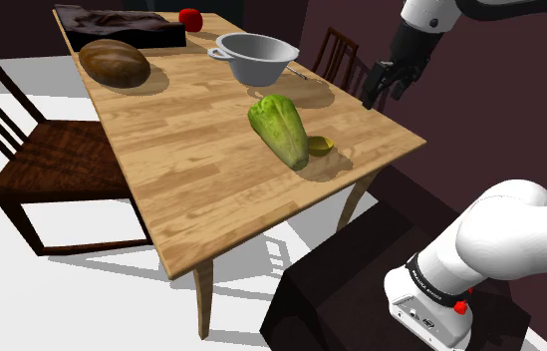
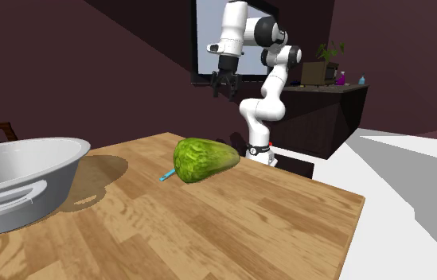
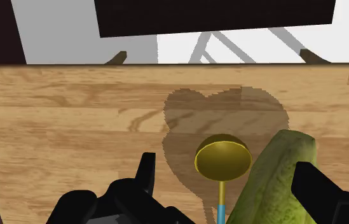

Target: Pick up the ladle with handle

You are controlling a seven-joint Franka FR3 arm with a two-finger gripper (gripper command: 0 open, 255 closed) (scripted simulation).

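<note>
The big wooden table (image 1: 191, 189) took up most of the room. A dark wooden chair (image 1: 52, 165) stood at the shoulder view's left side of it. The white arm (image 1: 515, 234) rose from its dark box stand (image 1: 341, 289) and reached up over the table's edge.

At the far end of the table lay a dark flat block (image 1: 122, 28), and a brown loaf (image 1: 115, 62) sat just beside it. A grey bowl (image 1: 256, 65) with two handles stood near the middle. A fat green vegetable (image 1: 279, 128) lay on its side closer to the arm.

The black gripper (image 3: 229, 184) hung high in the air with its two fingers wide apart and nothing between them.

The ladle (image 3: 223, 159) lay flat on the table far under the gripper. Its yellow cup sat right next to the green vegetable, and its thin blue handle ran along the vegetable's side.

A small red round thing (image 1: 190, 18) sat at the far end.
</note>
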